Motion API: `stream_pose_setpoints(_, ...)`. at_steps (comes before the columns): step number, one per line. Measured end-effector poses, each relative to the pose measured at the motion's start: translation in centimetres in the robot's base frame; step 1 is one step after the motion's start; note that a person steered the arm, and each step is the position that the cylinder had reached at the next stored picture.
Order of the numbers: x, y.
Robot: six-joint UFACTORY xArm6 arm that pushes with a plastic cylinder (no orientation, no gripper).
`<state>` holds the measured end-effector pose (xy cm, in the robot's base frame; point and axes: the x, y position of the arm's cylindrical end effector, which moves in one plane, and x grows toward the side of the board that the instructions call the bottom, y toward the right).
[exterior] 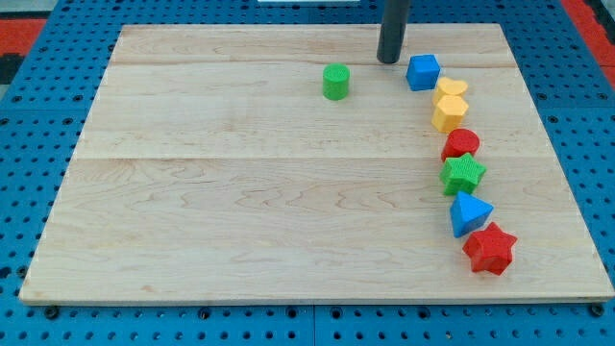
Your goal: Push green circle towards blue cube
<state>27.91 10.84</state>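
Green circle (335, 82) upright, axis vertical

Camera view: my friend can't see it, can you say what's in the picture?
My tip, the end of a dark rod, rests on a pale wooden board between a green circle block and a blue cube. Below the cube, more coloured blocks curve down the view's right.
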Motion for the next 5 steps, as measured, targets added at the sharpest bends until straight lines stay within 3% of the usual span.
stream_pose_setpoints(4,1.5,4.3)
stream_pose_setpoints(5,2.9,1.9)
